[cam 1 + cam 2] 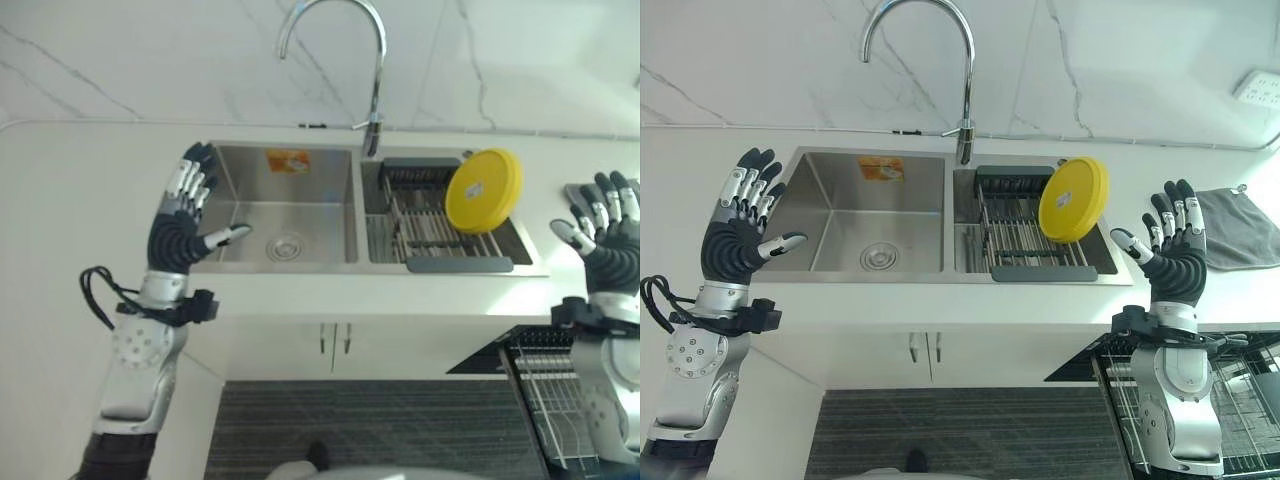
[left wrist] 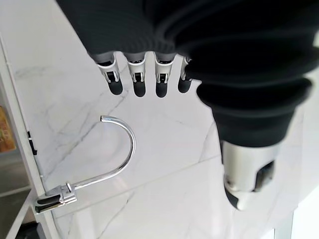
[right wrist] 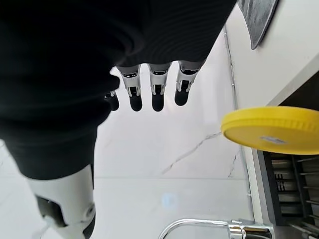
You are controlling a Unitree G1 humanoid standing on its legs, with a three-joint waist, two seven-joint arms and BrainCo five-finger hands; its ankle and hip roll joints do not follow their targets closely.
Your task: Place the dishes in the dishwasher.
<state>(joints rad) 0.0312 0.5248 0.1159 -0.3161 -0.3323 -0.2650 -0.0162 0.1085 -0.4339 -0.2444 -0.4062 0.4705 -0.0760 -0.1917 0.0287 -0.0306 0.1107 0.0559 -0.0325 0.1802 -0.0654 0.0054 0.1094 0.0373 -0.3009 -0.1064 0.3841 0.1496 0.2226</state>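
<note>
The yellow plate (image 1: 1073, 200) stands on edge, tilted, in the dish rack (image 1: 1032, 238) set in the right basin of the sink (image 1: 876, 215), with a small label on its face too small to read. An orange sticker (image 1: 881, 168) sits on the left basin's back wall, print unreadable. The right hand (image 1: 1171, 250) is raised beside the rack, fingers (image 3: 157, 94) straight and spread, holding nothing. The left hand (image 1: 743, 228) is up by the sink's left edge, fingers spread too, empty. A grey cloth (image 1: 1240, 226) lies on the counter to the right, and the dishwasher rack (image 1: 1230, 400) shows below.
</note>
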